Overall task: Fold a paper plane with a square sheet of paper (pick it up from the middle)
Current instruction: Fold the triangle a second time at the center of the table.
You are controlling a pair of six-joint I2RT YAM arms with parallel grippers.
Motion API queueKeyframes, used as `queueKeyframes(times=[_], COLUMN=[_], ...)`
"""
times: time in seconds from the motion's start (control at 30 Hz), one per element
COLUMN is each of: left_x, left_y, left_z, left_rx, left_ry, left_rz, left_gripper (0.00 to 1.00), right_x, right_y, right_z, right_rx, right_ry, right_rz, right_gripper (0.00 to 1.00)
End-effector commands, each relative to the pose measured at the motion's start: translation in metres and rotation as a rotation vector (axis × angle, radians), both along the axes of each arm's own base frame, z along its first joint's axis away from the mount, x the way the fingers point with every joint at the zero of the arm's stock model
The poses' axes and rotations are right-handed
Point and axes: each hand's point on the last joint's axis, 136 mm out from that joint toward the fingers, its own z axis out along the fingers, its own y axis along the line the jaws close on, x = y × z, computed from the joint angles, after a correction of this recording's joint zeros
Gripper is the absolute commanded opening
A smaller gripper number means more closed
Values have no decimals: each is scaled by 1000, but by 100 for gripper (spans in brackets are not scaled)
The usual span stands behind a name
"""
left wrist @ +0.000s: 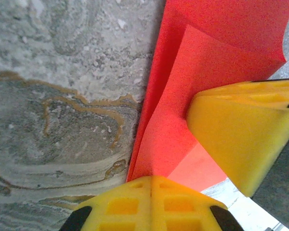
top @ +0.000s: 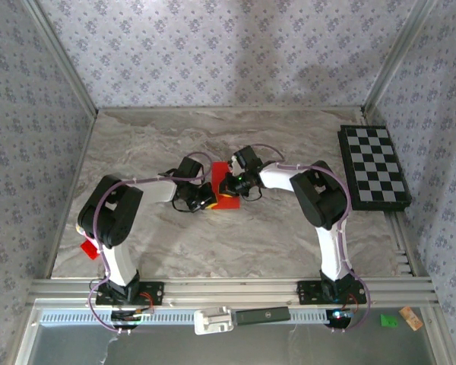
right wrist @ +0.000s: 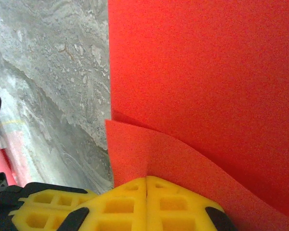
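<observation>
Pinching the sheet's (left wrist: 207, 57) edges, both end effectors (left wrist: 151, 179) (right wrist: 147, 179) meet.

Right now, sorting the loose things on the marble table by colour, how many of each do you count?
Red: 2, the folded red sheet and the small red scrap
Black-and-white: 1, the chequered board
Total: 3

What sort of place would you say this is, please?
Probably a lab robot test cell: patterned walls on an aluminium frame enclose a marble-look table, two arms are bolted to its front rail, and a chequered board lies alongside.
</observation>
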Motion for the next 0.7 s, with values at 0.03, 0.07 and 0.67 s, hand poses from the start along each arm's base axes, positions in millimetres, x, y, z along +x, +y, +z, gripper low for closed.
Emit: queueKeyframes(times=[0.03, 0.07, 0.67], left_x=[-18, -18, -21], left_y=[20, 20, 20], left_z=[-29, -29, -32], left_rx=[107, 107, 105], left_ry=[100, 100, 110], left_rz=[8, 9, 13], left_gripper=[0, 0, 0], right_x=[-17, -19, -14], right_y=[-12, -12, -10], right_z=[-10, -11, 26], right_rx=[-109, -107, -35], right_ry=[19, 23, -60], right_rz=[20, 22, 71], right_gripper=[0, 0, 0])
